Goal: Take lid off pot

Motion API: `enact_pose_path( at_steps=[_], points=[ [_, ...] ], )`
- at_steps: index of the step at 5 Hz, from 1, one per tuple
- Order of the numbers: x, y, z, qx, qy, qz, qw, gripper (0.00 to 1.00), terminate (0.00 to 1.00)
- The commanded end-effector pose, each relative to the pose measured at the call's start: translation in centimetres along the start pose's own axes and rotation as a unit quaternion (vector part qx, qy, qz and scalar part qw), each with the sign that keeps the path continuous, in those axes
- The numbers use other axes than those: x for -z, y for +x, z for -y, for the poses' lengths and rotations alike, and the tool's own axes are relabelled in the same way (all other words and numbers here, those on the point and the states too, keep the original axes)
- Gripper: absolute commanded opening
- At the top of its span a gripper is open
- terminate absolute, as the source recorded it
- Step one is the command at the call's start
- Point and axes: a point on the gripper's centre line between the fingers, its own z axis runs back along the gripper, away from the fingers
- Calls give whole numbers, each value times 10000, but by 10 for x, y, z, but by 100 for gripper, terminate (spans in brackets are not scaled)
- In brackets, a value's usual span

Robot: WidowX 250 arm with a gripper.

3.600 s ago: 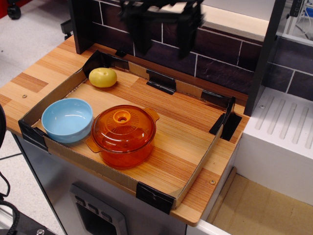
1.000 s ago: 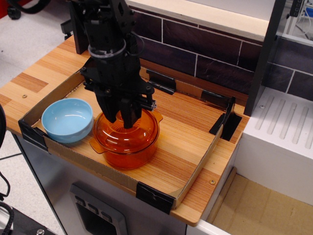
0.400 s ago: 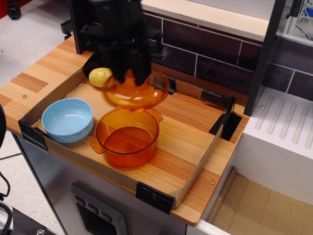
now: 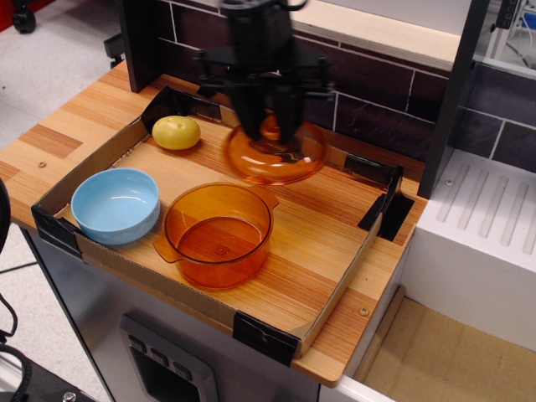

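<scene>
The see-through orange glass lid (image 4: 276, 156) hangs in the air above the back middle of the wooden tray, held by its ring knob. My black gripper (image 4: 270, 127) is shut on that knob, coming down from above. The deep orange glass pot (image 4: 218, 234) stands open on the tray near its front, left of and below the lid, with its two flat side handles showing. The lid is well clear of the pot.
A light blue bowl (image 4: 115, 204) sits left of the pot, close to it. A yellow round fruit (image 4: 176, 132) lies at the back left. The tray has low cardboard walls (image 4: 343, 285) with black corner clips. A dark tiled wall (image 4: 377, 117) stands behind; a white rack (image 4: 486, 218) is at right.
The gripper came down on the lidded pot, shut on the knob and lifted the lid off. Over the last half second it carried the lid to the right, away from the pot.
</scene>
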Motion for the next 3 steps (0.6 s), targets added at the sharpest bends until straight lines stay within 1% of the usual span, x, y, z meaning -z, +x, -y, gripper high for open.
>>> enact_pose_path(
  at_steps=[1, 2, 3],
  points=[
    [-4, 40, 19, -201, 23, 302, 9993, 0, 0],
    [8, 43, 24, -156, 106, 290, 9994, 0, 0],
    [19, 36, 23, -2, 209, 343, 9992, 0, 0]
  ],
)
